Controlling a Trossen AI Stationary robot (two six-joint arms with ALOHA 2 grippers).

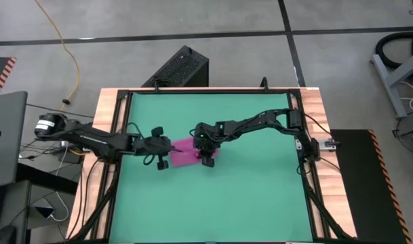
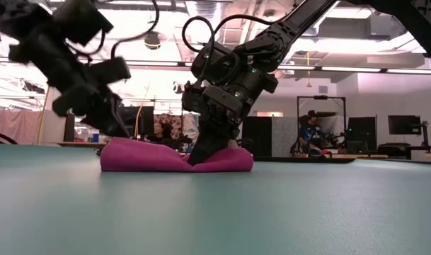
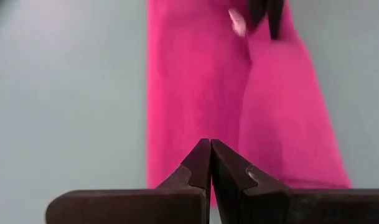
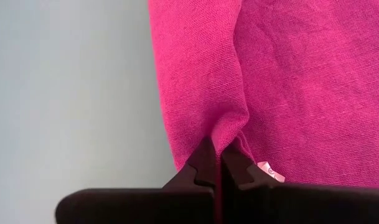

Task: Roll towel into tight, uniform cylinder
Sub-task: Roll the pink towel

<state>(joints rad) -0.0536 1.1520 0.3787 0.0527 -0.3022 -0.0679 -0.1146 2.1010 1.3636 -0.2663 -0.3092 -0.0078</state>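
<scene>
The magenta towel [image 1: 186, 154] lies on the green mat [image 1: 247, 203] as a low, flattish bundle [image 2: 144, 157], left of the mat's middle. My right gripper [image 1: 207, 159] reaches in from the table's right and is shut on the bundle's right part [image 4: 221, 149]. A small white tag [image 4: 267, 168] shows beside its fingers. My left gripper [image 1: 167, 149] is shut with nothing between its fingers [image 3: 211, 144]. It hangs at the bundle's left end [image 2: 116, 126]. My right gripper pinches a raised pucker of the cloth [image 4: 229, 127] between its two fingers, close to the white tag. The fingers slant down from the table's right. The towel stays on the mat and dips where the fingers meet it [image 2: 190, 161]. My left gripper: whether its shut tips touch the towel's left end cannot be told.
A black frame [image 1: 111, 108] borders the mat. A black box [image 1: 182, 68] stands on the floor beyond the table's far edge. People and screens [image 2: 311, 131] show in the room behind. Bare green mat stretches toward the near and right edges.
</scene>
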